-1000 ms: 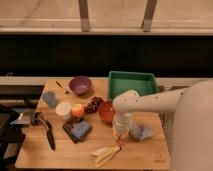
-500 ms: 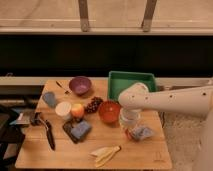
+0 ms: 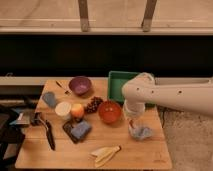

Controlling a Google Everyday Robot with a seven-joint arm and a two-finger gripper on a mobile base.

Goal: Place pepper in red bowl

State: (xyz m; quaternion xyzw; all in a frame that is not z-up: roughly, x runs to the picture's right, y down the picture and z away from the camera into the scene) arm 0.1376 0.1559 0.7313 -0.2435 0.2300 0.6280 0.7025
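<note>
The pepper [image 3: 62,87] is a slim, dark orange sliver held in my closed gripper. The red bowl [image 3: 110,111] stands mid-table; nothing shows inside it. My gripper [image 3: 132,119] hangs down from the white arm [image 3: 170,95], which reaches in from the right. The gripper is just right of the red bowl, above a crumpled blue-grey wrapper [image 3: 141,132].
A green tray [image 3: 120,82] sits at the back, partly behind the arm. A white cup [image 3: 63,109], a round orange fruit [image 3: 77,111], dark grapes [image 3: 92,104], a blue sponge [image 3: 80,130], a banana peel [image 3: 106,154] and a black tool [image 3: 47,132] lie on the left and front.
The arm has drawn back to the right and risen, uncovering the red bowl. The gripper moved from in front of the bowl to its right side. The objects on the table have not moved.
</note>
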